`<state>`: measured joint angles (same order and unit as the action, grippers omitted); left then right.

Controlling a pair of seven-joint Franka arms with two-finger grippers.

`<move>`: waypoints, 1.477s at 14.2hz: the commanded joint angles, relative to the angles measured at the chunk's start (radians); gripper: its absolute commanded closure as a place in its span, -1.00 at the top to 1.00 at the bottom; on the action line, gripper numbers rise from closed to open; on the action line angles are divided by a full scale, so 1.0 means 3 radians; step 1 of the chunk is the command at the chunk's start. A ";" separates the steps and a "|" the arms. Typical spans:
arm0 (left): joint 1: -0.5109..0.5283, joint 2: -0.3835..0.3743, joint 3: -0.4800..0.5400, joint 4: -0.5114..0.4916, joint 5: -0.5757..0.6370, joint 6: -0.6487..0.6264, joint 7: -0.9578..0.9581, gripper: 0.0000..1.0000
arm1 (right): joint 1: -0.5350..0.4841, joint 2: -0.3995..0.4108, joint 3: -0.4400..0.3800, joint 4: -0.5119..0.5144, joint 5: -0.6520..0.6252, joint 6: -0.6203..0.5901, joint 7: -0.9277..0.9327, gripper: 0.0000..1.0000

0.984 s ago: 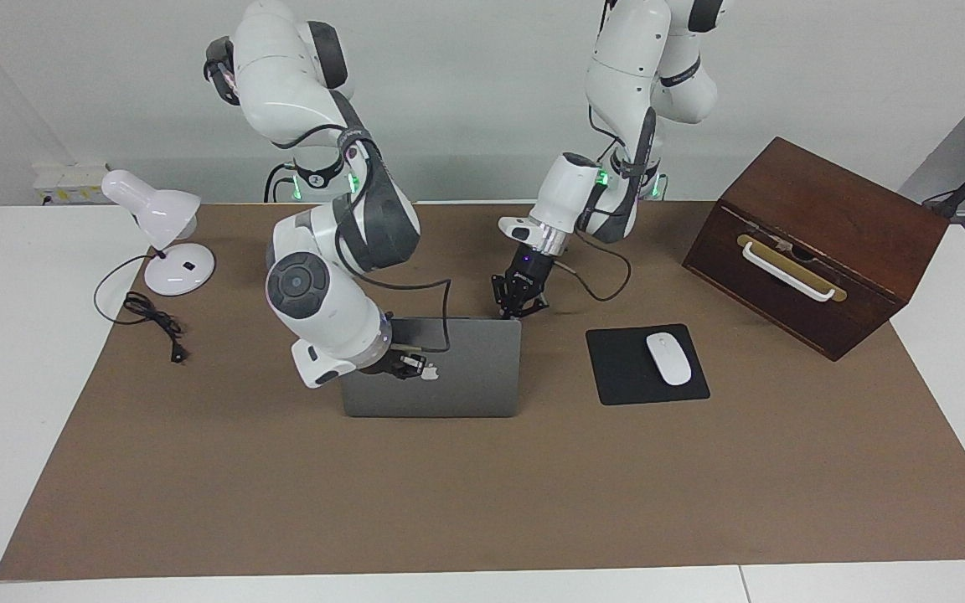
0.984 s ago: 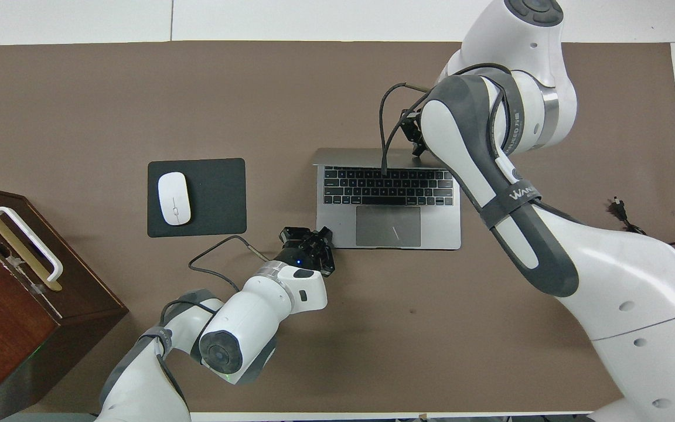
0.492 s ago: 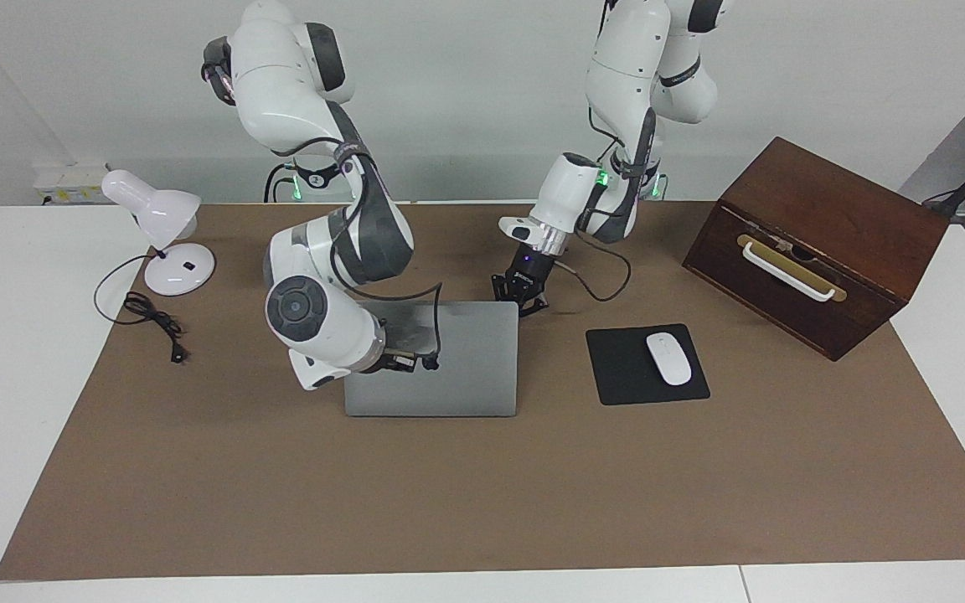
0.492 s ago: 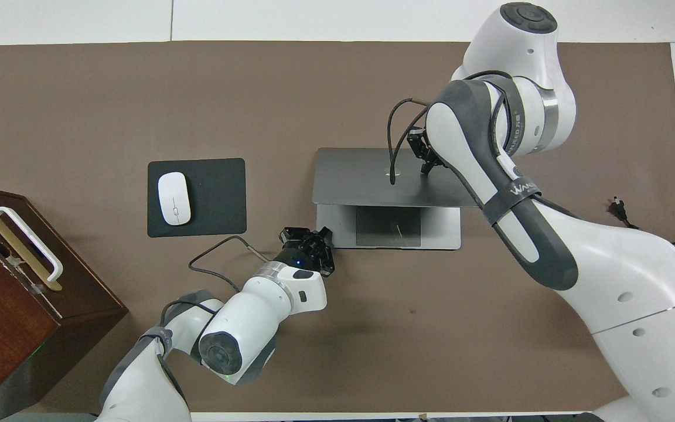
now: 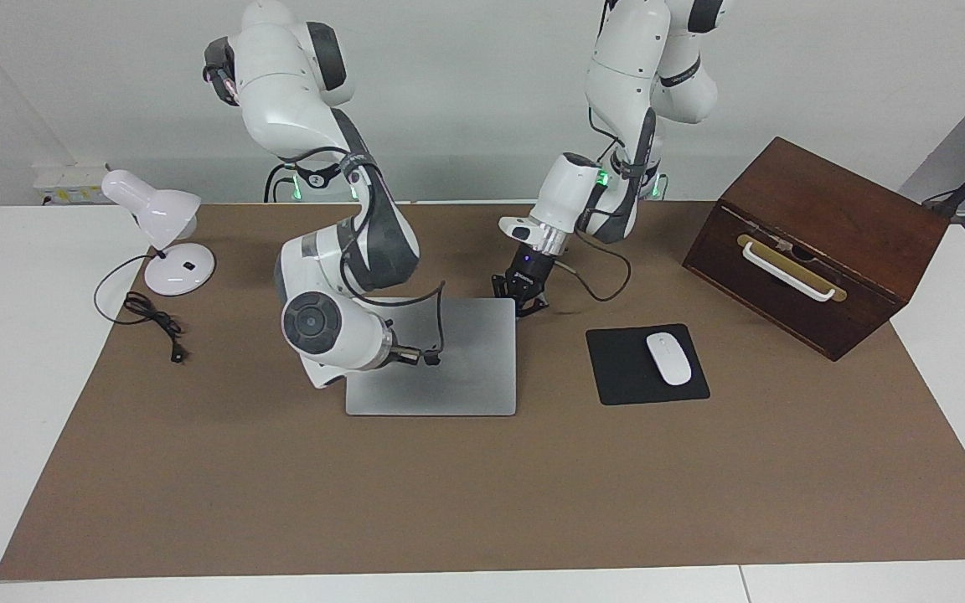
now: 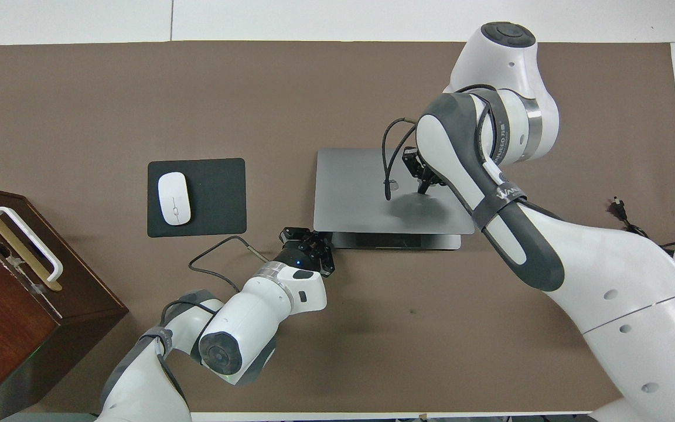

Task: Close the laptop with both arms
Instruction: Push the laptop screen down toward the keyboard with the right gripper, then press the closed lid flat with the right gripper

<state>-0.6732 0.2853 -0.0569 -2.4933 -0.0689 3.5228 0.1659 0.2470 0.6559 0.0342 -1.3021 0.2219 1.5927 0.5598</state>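
Nearly shut: laptop (image 6: pixel 367 193) sits mid-table (image 5: pixel 700 486), lid almost down, only a thin strip of the base showing at the edge nearest the robots, so a small gap remains

Right gripper (image 6: pixel 422 176) is on the lid, toward the right arm's end, looks like it's pressing down; can't tell how its fingers are set, forearm hides most of them

Left gripper (image 6: pixel 309 246) is at the base corner nearest the robots, toward the left arm's end, apparently steadying the base; fingers look pressed onto that corner but can't tell if spread or closed

Step in hand: last bit of the lid push. Next move, my read: right arm eases straight down until lid meets base, left keeps the base from sliding, then both lift off

Mouse pad (image 6: pixel 220 199) with mouse (image 6: pixel 173 198) sits beside the laptop, clear of both arms
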 commanded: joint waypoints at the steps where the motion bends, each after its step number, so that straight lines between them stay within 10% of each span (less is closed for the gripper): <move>1: -0.0006 0.0215 0.0057 -0.0218 -0.0026 -0.0074 0.0091 -1.00 | -0.0031 -0.0074 0.0060 -0.0103 0.0078 -0.0149 0.0057 -1.00; 15: -0.0001 0.0215 0.0057 -0.0233 -0.0026 -0.0074 0.0091 -1.00 | -0.0031 -0.0131 0.0116 -0.0103 0.0022 -0.0937 0.0031 -1.00; 21: -0.0001 0.0215 0.0057 -0.0233 -0.0026 -0.0079 0.0091 -1.00 | -0.0021 -0.0258 0.0121 -0.0450 -0.0029 -0.0677 0.0016 -1.00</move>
<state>-0.6733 0.2861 -0.0569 -2.4946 -0.0689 3.5270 0.1659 0.2455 0.6313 0.0615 -1.3445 0.2200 1.3334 0.5598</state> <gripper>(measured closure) 0.991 0.991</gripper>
